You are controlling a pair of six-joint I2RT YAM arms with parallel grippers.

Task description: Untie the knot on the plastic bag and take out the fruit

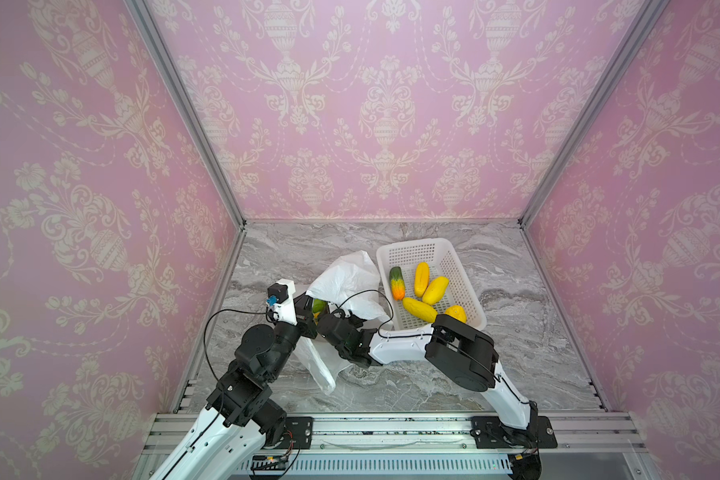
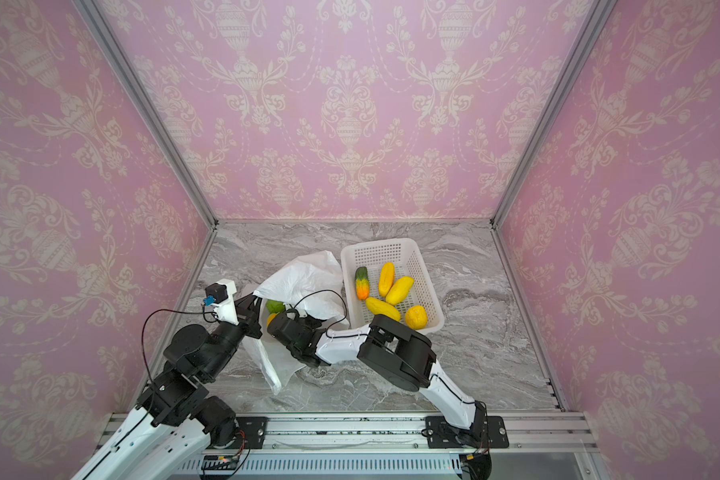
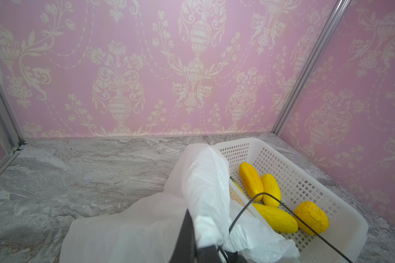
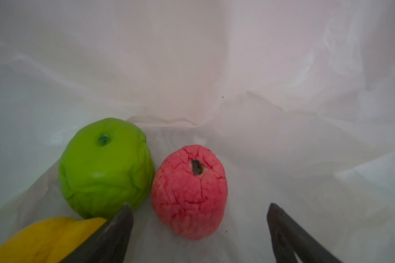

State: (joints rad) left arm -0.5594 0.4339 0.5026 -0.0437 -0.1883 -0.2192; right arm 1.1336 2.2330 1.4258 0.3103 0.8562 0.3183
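The white plastic bag (image 1: 346,278) (image 2: 304,278) lies open on the marble table, left of the basket. My left gripper (image 3: 192,214) is shut on a fold of the bag's edge and holds it up. My right gripper (image 4: 200,206) is inside the bag, open. A red fruit (image 4: 189,193) lies partly between its fingers (image 4: 114,230), with a gap on each side. Beside it are a bumpy green fruit (image 4: 105,166) (image 1: 319,306) and a yellow one (image 4: 43,239). No knot shows. In both top views the right fingertips are hidden in the bag.
The white perforated basket (image 1: 416,249) (image 2: 379,248) (image 3: 306,177) stands right of the bag, holding several yellow fruits (image 1: 421,278) and a green-to-orange one (image 1: 397,283). A black cable (image 1: 362,295) arches over the bag. Pink walls enclose the table on three sides.
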